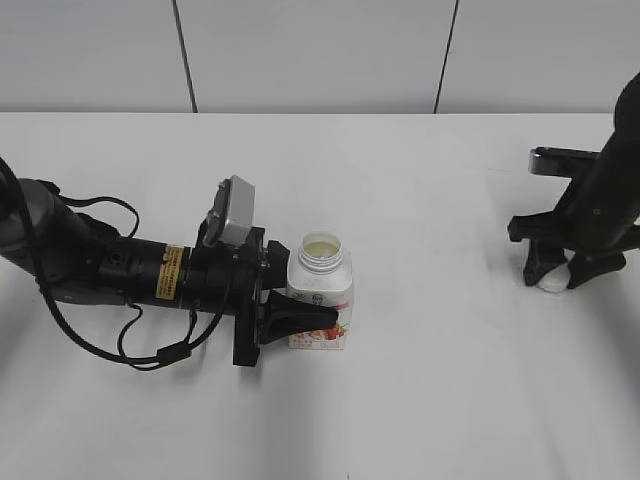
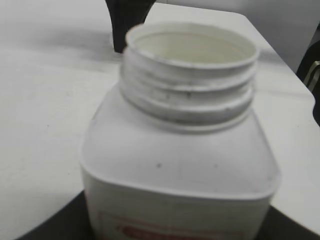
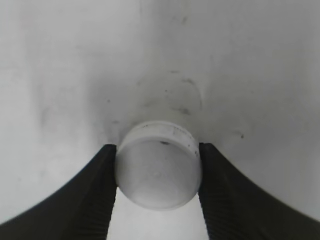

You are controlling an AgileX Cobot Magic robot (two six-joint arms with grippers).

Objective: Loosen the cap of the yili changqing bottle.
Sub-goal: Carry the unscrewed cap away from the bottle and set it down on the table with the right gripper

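Held upright between the left gripper's (image 1: 300,318) 2 fingers, the yili changqing bottle (image 1: 320,298) stands open-necked, while far right the right gripper's (image 1: 553,274) fingers pinch the cap (image 3: 158,172) down at the desk (image 1: 420,400).

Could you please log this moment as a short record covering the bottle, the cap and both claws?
bottle: yili changqing bottle upright on the table, neck open, threads bare
cap: off the bottle, white cap at the table's right side
left claw: left claw shut on the bottle's body
right claw: right claw shut on the cap, at table level
contents: pale inside seen through the neck, level unclear
task state: cap fully removed
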